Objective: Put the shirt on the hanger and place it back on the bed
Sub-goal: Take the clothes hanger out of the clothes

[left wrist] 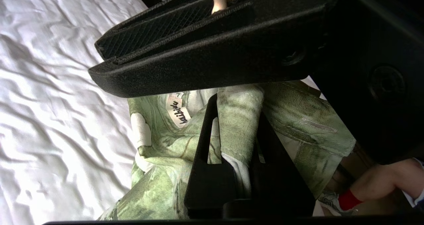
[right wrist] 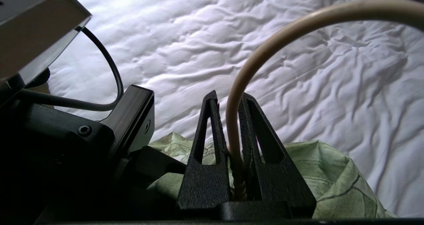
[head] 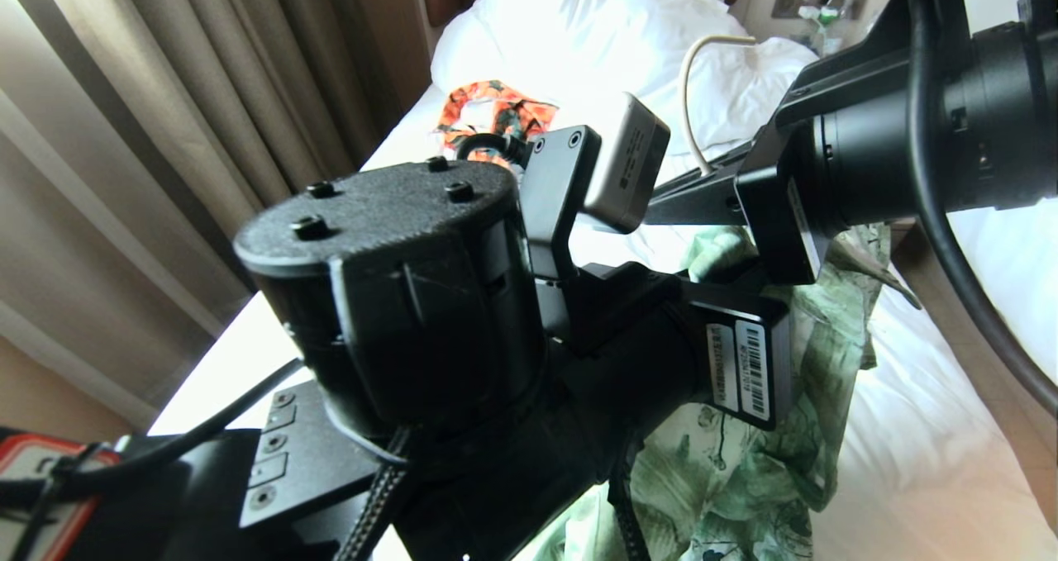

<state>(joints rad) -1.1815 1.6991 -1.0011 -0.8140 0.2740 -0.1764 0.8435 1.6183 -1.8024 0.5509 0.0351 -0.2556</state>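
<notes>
Both arms crowd foreground above bed (head: 909, 462). Leaf-print shirt (head: 744, 478) bunched beneath them near bed's right edge. Cream hanger (head: 690, 90) hook rises before pillow (head: 579, 32); orange floral garment (head: 496, 115) near left edge.

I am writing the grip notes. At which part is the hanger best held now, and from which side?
By the straight neck just under the hook of the hanger, probably from the side, as the right gripper does: the thin wire fits between flat fingers, and the shirt hangs below.

Bed (head: 909, 462), wrinkled white sheet: pillow (head: 579, 24) at head, orange floral garment (head: 496, 115) nr it.
</notes>
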